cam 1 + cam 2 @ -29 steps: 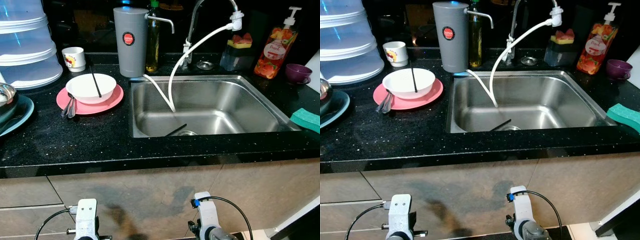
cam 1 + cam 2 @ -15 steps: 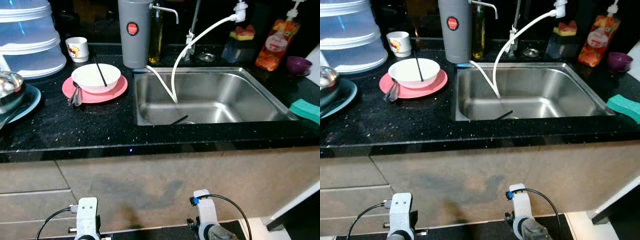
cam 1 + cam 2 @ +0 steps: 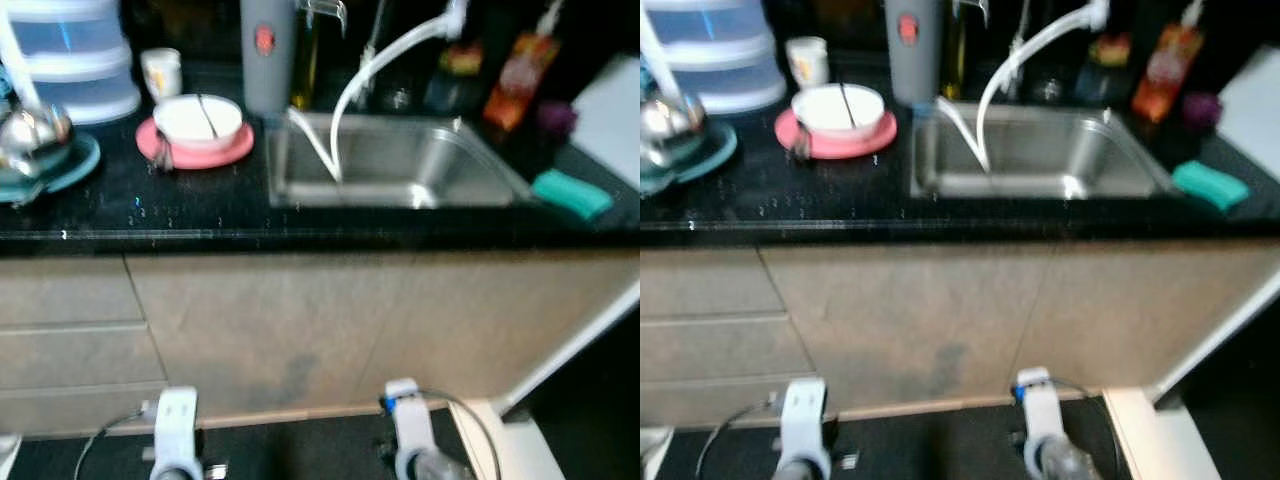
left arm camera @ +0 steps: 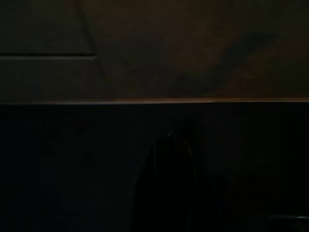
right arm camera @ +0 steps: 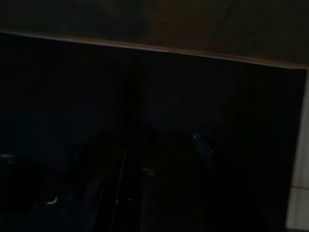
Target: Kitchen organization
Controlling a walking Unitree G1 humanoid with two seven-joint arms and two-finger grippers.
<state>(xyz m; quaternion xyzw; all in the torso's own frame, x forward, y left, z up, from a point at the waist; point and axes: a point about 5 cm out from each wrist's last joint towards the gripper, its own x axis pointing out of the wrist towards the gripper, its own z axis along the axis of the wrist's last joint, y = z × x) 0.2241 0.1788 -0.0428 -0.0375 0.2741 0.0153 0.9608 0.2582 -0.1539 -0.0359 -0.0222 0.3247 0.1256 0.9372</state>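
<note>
Countertop (image 3: 200, 215), black and speckled, runs across the head views above tan cabinet fronts (image 3: 300, 320); picture blurred. Steel sink (image 3: 400, 165) set in it, white hose (image 3: 350, 90) looping into the basin. Left of the sink: white bowl (image 3: 203, 118) with a dark utensil laid across it, sitting on a pink plate (image 3: 165, 150). Small cup (image 3: 162, 70) and grey canister (image 3: 265, 50) stand behind. Teal sponge (image 3: 570, 193) lies right of the sink.

Both arms hang low in front of the cabinets, well below the counter: left arm (image 3: 175, 430), right arm (image 3: 410, 430). Wrist views too dark; cannot tell whether either gripper is parted or closed.

Judgement: nothing in hand, dishes untouched, robot standing back from the counter.

Risks: reaching while the view is blurred could clip the counter edge; nudging the bowl could send the utensil sliding off; the hose could snag an arm heading over the sink.
</note>
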